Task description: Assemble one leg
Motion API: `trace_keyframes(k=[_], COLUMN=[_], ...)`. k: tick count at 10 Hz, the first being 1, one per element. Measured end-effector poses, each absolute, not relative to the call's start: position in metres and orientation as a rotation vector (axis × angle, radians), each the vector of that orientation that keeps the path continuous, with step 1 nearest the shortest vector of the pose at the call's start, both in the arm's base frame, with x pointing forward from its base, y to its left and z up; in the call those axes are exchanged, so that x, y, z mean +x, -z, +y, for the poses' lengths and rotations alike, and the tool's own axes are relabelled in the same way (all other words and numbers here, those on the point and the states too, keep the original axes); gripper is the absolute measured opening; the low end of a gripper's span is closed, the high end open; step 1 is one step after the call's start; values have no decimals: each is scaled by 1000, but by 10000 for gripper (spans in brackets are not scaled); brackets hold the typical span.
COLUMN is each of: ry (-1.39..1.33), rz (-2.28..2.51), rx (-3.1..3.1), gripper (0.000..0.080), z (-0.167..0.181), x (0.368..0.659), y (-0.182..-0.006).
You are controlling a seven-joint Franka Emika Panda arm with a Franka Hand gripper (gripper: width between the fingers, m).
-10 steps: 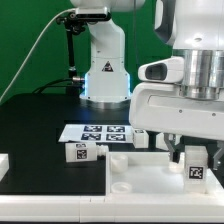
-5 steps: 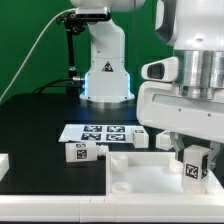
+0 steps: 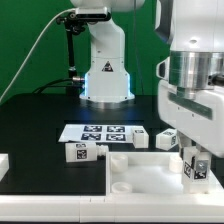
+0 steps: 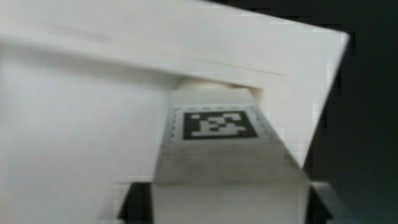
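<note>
Over the tray's (image 3: 140,170) corner on the exterior view's right, your gripper (image 3: 194,163) is clamped on the leg (image 3: 194,167), tag outward. Since the earlier frame the wrist has turned, uncovering another leg (image 3: 167,139) behind.

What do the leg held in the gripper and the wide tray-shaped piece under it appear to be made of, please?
The leg: probably matte white plastic, with an even, dull surface, squared edges and a black-and-white tag that looks printed. The tray-shaped piece: likely the same plastic, uniformly white with raised rims that look moulded. The gripper is closed on the leg.
</note>
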State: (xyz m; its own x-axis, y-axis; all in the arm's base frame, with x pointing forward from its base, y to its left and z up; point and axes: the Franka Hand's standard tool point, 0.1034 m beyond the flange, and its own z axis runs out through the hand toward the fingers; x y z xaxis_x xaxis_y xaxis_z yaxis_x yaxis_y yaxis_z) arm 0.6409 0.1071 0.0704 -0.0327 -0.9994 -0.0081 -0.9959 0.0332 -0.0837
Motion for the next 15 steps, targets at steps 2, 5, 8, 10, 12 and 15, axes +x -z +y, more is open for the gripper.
trace_keyframes(k=[2,5,8,10,12,15], ry=[59,63,113,117,126,160], rz=[2396,2351,1826,1685,1540,905], rx=[-1881,-1940,-2461,-2562,-2660,-2975], gripper=[287,365,640,648,649,649], z=[105,106,120,121,120,118], x=[639,638,637,637,637,637], y=[-70,-69,-67,-66,-66,-66])
